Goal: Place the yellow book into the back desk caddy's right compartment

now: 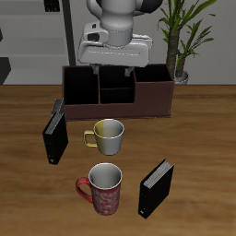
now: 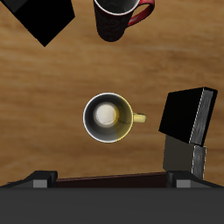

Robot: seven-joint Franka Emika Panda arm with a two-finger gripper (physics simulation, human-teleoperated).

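Presently the end effector (image 1: 117,64) hangs released above the back desk caddy (image 1: 83,92), high over its middle section. In the wrist view its two fingers (image 2: 39,180) stand wide apart with nothing between them.

Findings, working outward:
- The right compartment (image 1: 153,92), the wide end section with the reddish-brown front, looks unoccupied as far as the exterior view shows.
- A yellow mug (image 1: 109,135) stands on the table (image 1: 198,129) just in front of the caddy, directly under the wrist camera (image 2: 107,115).
- A slim book (image 1: 58,110) stands just behind a thicker black book (image 1: 55,136), off the caddy's black-fronted end. Its edge and a dark grey-olive cover face show and no yellow cover can be made out, but by its thinness I judge it to be the yellow book (image 2: 185,157). It is not yet grasped.
- A red mug (image 1: 103,187) and a second black book (image 1: 157,187) sit nearer the table's front edge, well apart from the work.

Assessment: the step in hand is the approach to the yellow book. The end effector should travel across past the caddy's end, turn so the fingers straddle the thin cover faces, and descend onto the top edge. The black book sits touching or nearly touching, so one finger must slip between the two without catching the thicker one. Lift well clear of the caddy wall before carrying it across to the far end section
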